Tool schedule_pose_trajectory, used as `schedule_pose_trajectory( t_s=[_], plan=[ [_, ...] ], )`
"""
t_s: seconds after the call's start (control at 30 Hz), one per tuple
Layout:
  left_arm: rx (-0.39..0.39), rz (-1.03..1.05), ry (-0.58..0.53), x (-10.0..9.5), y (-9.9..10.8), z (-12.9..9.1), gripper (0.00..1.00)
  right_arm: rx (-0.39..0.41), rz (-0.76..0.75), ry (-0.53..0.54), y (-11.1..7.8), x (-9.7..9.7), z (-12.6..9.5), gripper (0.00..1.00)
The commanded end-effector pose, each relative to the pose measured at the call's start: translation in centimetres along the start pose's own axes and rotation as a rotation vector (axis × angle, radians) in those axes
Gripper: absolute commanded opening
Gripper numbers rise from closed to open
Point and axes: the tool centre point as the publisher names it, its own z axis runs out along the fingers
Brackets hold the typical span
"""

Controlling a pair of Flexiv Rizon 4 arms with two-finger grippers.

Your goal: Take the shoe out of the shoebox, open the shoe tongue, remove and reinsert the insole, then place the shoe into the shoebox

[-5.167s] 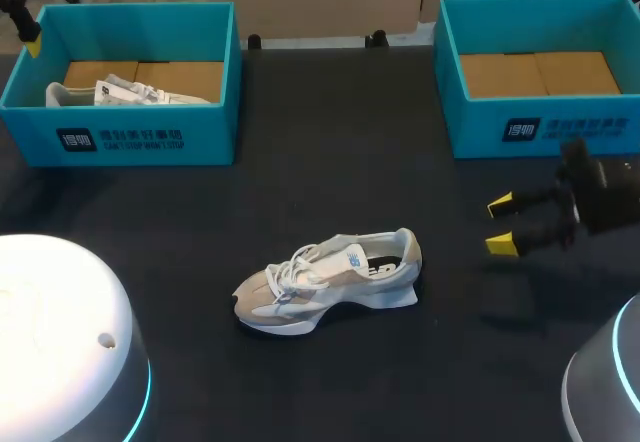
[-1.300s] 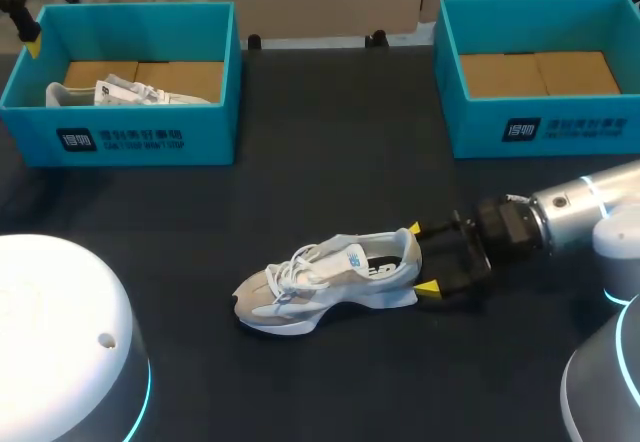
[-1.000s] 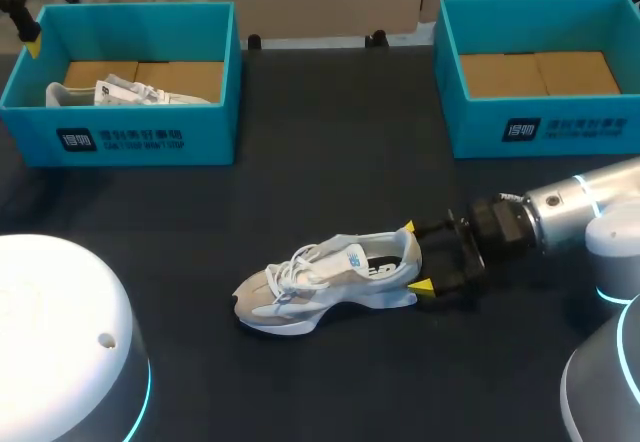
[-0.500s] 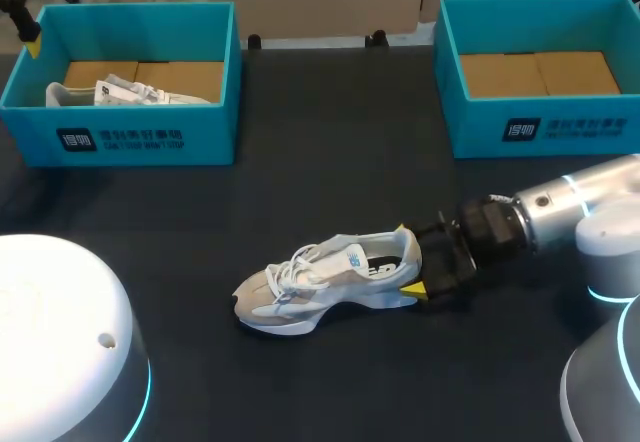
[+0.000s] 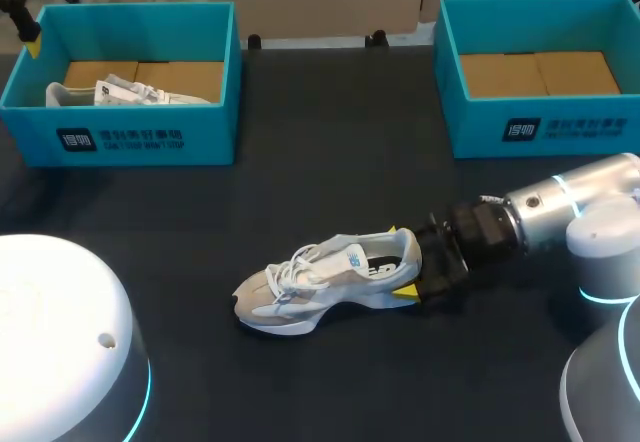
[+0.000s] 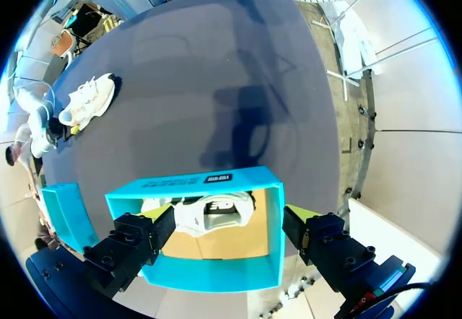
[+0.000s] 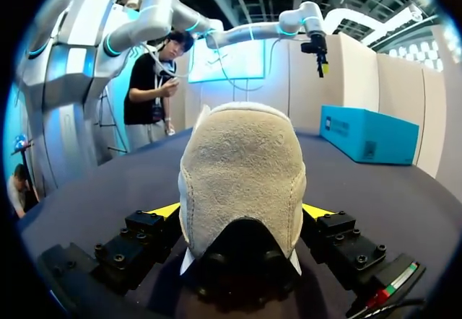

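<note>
A grey and white sneaker [image 5: 325,280] lies on its sole mid-table, toe to the left and heel to the right. My right gripper [image 5: 400,260] stands open with one yellow-tipped finger on each side of the heel. In the right wrist view the suede heel [image 7: 242,175] sits between the fingers of that gripper [image 7: 242,211]. My left gripper [image 5: 30,34] hangs open over the far left corner, above the left teal shoebox [image 5: 130,137]. The left wrist view shows that gripper [image 6: 229,224] high over the box [image 6: 195,183], with a second white shoe [image 6: 213,211] inside.
A second teal shoebox [image 5: 540,127] with only a cardboard floor stands at the back right. The second shoe [image 5: 120,92] lies in the left box. Dark tabletop spreads between the boxes and around the sneaker.
My right gripper has come down and moved left until its open fingers straddle the sneaker's heel. The sneaker and the left arm have not moved.
</note>
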Motion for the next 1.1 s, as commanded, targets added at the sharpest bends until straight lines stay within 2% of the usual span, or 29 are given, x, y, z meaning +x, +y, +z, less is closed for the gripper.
schedule_pose_trajectory(
  t_s=[0.03, 0.4, 0.43, 0.5, 0.53, 0.57, 0.73, 1.1],
  plan=[
    [0.000, 0.001, 0.002, 0.0, 0.0, 0.0, 1.00, 0.005, 0.002, 0.002, -0.2, -0.2, 0.5, 1.00],
    [0.000, 0.001, 0.002, 0.0, 0.0, 0.0, 1.00, 0.009, 0.011, -0.003, -0.4, -0.2, 0.4, 1.00],
    [0.000, 0.001, 0.002, 0.0, 0.0, 0.0, 1.00, 0.010, 0.011, -0.003, -0.4, -0.2, 0.4, 0.89],
    [0.000, 0.001, 0.002, 0.0, 0.0, 0.0, 1.00, 0.011, 0.011, -0.003, -0.4, -0.2, 0.5, 0.32],
    [0.000, 0.001, 0.002, 0.0, 0.0, 0.0, 1.00, 0.012, 0.011, -0.004, -0.4, -0.2, 0.5, 0.12],
    [0.000, 0.001, 0.002, 0.0, 0.0, 0.0, 1.00, 0.013, 0.012, -0.005, -0.4, -0.2, 0.5, 0.00],
    [0.000, 0.001, 0.002, 0.0, 0.0, 0.0, 1.00, 0.019, 0.010, -0.014, -0.4, 0.0, 0.5, 0.00],
    [0.000, 0.001, 0.002, 0.0, 0.0, 0.0, 1.00, 0.043, 0.033, -0.137, 0.0, 1.3, -0.2, 0.00]
  ],
)
